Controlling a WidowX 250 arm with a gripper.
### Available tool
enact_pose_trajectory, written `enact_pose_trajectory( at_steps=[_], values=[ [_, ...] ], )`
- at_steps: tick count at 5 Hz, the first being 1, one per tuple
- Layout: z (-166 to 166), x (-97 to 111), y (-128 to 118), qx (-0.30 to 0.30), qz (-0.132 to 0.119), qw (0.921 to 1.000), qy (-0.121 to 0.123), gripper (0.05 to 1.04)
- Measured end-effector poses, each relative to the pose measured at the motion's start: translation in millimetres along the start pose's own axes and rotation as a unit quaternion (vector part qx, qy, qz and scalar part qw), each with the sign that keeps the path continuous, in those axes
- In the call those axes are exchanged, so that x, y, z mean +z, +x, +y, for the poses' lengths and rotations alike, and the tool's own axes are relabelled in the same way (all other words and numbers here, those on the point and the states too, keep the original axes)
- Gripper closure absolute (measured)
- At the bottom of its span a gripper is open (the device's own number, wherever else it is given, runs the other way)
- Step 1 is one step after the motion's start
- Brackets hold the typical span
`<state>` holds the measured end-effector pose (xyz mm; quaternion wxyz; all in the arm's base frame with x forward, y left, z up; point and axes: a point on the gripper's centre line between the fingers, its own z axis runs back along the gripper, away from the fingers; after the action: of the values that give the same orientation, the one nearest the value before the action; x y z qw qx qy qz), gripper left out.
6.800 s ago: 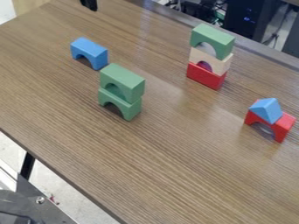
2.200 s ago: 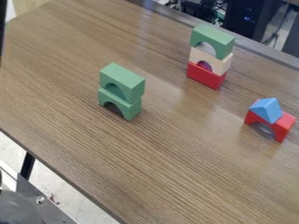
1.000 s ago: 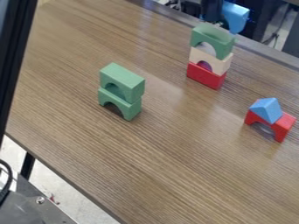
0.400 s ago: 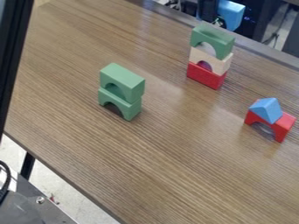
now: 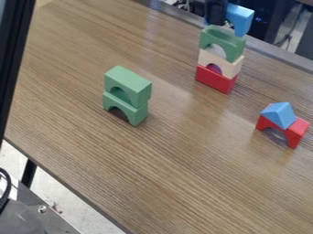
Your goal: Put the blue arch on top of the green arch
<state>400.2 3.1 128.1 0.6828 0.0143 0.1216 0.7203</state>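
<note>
Blue arch (image 5: 242, 17), gripped in the jaws, has just dipped slightly, its lower end now right by the top of the tall stack's green arch (image 5: 223, 39). Placement looks close, though it probably needs squaring up before release.

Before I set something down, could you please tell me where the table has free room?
Bare wood lies between the green stack and the red arch under the blue triangle, continuing toward the near edge. It is crowded at the three-block tower, where the blue arch hangs close above.
</note>
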Motion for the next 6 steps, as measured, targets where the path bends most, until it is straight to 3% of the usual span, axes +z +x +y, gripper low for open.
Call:
enact_pose_trajectory(
  at_steps=[5,6],
  values=[
    [-2.0,-8.3,-0.2,-0.006,0.002,1.0,-0.002,0.474],
    [-2.3,-10.2,-1.2,-0.008,0.006,0.9999,-0.002,0.427]
  ],
)
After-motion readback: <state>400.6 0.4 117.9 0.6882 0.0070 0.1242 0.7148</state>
